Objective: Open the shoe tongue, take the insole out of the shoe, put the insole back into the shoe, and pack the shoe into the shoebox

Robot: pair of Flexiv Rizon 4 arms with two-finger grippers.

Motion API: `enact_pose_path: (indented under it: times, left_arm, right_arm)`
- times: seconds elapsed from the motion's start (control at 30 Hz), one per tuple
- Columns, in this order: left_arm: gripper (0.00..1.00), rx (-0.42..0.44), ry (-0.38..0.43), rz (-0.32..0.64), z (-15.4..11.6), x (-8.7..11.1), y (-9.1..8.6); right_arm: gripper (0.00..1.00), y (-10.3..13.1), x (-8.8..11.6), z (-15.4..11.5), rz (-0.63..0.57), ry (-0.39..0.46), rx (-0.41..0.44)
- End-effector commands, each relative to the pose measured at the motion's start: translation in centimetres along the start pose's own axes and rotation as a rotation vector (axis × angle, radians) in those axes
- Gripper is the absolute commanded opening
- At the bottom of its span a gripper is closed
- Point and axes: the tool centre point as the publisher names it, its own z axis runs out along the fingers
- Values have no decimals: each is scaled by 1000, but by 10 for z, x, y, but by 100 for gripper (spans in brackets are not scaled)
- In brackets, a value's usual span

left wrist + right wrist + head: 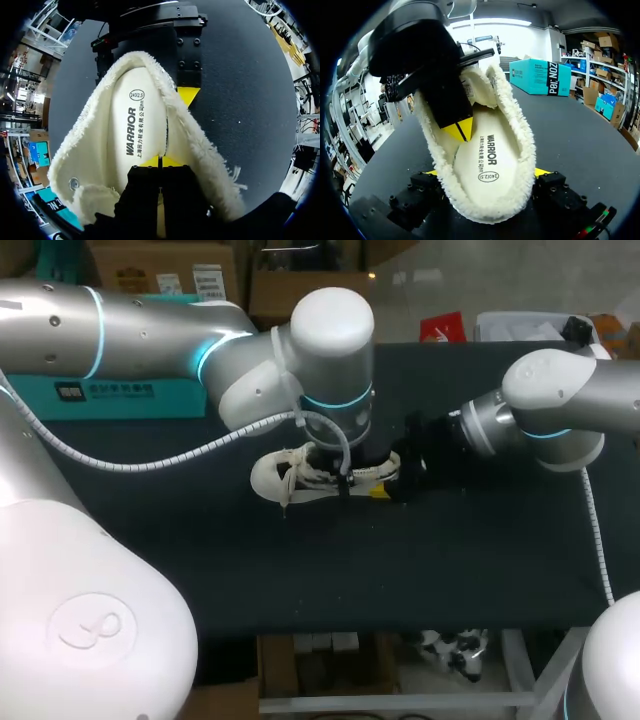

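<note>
- Dark table [400,560] filled the head view, with a teal shoebox [120,395] at its far left edge. A white shoe [285,475] sat near the middle, well apart from the box, toe pointing left.
- From above, the left gripper [345,475] pointed down into the shoe's opening, and the right gripper [405,468] met the shoe from the right.
- Left wrist view: that claw's fingers were pressed together, tips touching the pale insole [137,135] inside the fleece lining [200,145].
- Right wrist view: that claw was clamped on the shoe's heel [485,210], one finger on each side. The insole lay flat inside.
</note>
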Motion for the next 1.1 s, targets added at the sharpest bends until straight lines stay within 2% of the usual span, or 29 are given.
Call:
enact_pose_path:
  times: [0.03, 0.27, 0.4, 0.6, 0.8, 1.1]
  left_arm:
    - [0, -11, -30, -5, 110, -1, -9]
    - [7, -15, -45, -9, 118, -11, -8]
    - [16, -16, -58, -15, 123, -17, -9]
    - [16, -19, -81, -9, 131, -24, -9]
    - [17, -29, -140, -9, 142, -32, -9]
    - [22, -11, -208, -27, 149, -58, -6]
  right_arm:
    - [0, -4, -1, 5, 1, 1, -2]
    - [0, -4, -1, 5, 1, 1, -2]
    - [0, -4, -1, 5, 1, 1, -2]
    - [0, -4, -1, 5, 1, 1, -2]
    - [0, -4, -1, 5, 1, 1, -2]
    - [0, -4, -1, 5, 1, 1, -2]
